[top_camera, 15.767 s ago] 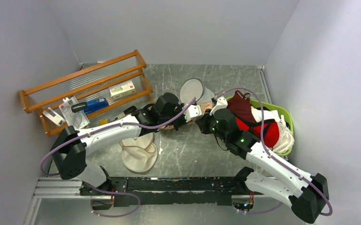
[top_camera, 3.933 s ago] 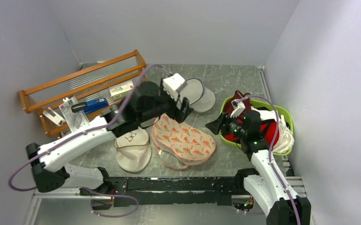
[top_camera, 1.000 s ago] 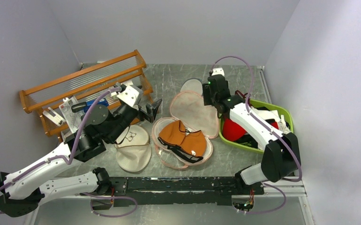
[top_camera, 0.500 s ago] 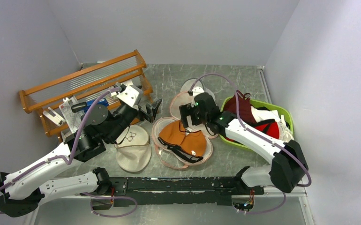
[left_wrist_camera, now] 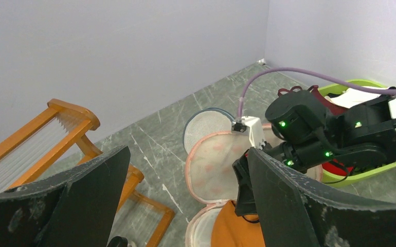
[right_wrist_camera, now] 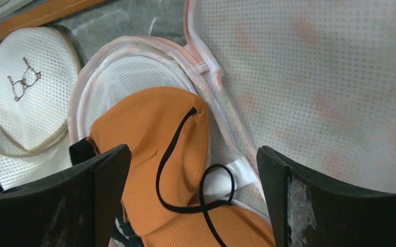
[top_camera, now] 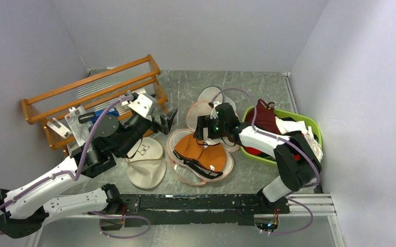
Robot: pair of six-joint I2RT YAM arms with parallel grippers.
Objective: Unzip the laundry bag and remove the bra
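The laundry bag (right_wrist_camera: 314, 77) lay unzipped and open; the bra (right_wrist_camera: 160, 149) sat inside, not yet removed. The right pincer (right_wrist_camera: 192, 150) hovered above it, apart; the left pincer (left_wrist_camera: 188, 152) was apart too.

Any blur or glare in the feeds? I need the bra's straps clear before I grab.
Right wrist: sharp, evenly lit; the bra, black straps included, reads crisply between the dark claw fingers. Left wrist: sharp, no glare. Top external: even light, only soft shadows on the table.

Top view looks steeply down from the near side; left wrist gazes across from afar; right wrist sits close above; all share the laundry bag (right_wrist_camera: 319, 72).
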